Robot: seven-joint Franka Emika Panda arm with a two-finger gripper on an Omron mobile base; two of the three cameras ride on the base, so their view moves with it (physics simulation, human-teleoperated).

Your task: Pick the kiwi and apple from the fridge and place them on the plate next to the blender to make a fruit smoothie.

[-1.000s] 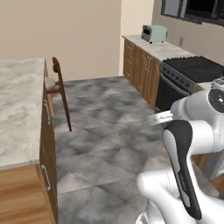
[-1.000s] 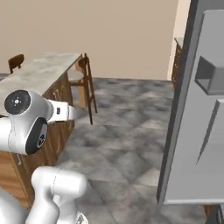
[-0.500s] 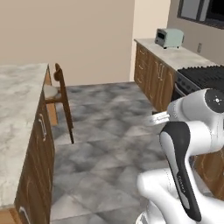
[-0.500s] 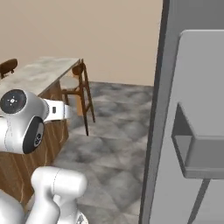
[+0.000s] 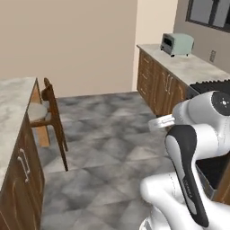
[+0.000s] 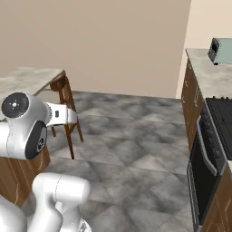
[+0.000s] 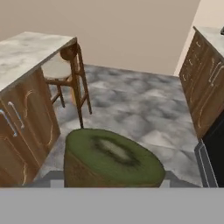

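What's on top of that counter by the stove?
A small pale green toaster oven sits on the marble counter, near its far end, with bare stone nearer. The counter's near part is bare up to the stove.

matt fuzzy kiwi (image 7: 111, 159), wooden stool (image 7: 72, 74), marbled stone counter (image 7: 26, 52)

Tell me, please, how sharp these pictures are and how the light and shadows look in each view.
Left base view: soft, even light, no glare, arm slightly blurred. Right base view: similar, faint shadows under the stool. Hand view: the kiwi looms large and soft-edged.
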